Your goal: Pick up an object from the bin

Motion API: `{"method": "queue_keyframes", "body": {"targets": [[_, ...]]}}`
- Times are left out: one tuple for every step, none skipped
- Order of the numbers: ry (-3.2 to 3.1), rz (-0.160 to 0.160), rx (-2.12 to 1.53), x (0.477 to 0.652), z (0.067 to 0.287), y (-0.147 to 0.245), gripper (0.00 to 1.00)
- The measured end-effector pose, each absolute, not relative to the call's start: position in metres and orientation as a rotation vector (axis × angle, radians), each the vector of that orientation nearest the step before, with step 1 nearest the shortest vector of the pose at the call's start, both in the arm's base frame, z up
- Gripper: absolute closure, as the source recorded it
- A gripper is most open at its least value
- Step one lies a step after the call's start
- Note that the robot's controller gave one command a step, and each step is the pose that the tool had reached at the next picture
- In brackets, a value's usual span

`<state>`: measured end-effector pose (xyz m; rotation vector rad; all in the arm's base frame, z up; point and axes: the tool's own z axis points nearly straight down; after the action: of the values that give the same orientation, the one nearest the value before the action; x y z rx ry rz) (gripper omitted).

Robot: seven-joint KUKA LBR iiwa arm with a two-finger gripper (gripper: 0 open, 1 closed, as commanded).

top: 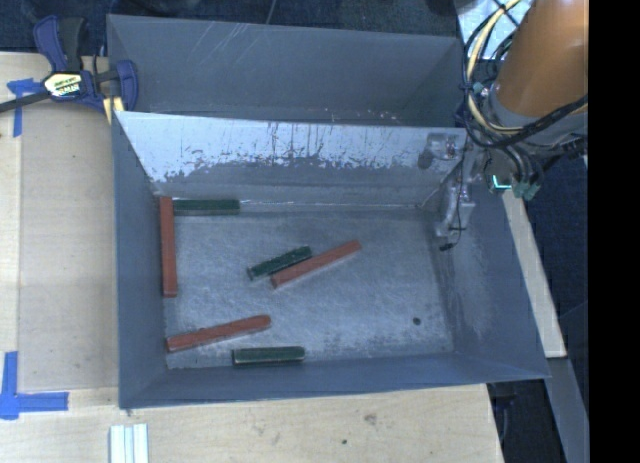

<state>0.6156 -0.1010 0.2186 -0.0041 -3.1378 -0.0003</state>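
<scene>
Green bar [268, 355] lies left-to-right at the bin [300, 81] front — gripper [452, 233] at right, opening impossible to tell.

Grey bin [300, 71]; red-brown sticks [218, 333]; dark green sticks [268, 355].

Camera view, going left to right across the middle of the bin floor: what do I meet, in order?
red-brown stick by the left wall → dark green centre stick → red-brown centre stick beside it, reaching further right → gripper, near the right wall.
</scene>
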Motion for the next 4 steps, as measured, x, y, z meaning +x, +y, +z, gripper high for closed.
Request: {"method": "queue_keyframes", "body": {"targets": [[-3.144,0.001,-0.001,0.617,0.223,-0.101,0.00],[-3.150,0.001,-0.066,0.622,0.158,-0.084,0.00],[-3.142,0.001,0.159,0.612,0.106,-0.046,0.00],[-3.102,0.000,0.515,0.608,0.077,0.019,1.00]]}}
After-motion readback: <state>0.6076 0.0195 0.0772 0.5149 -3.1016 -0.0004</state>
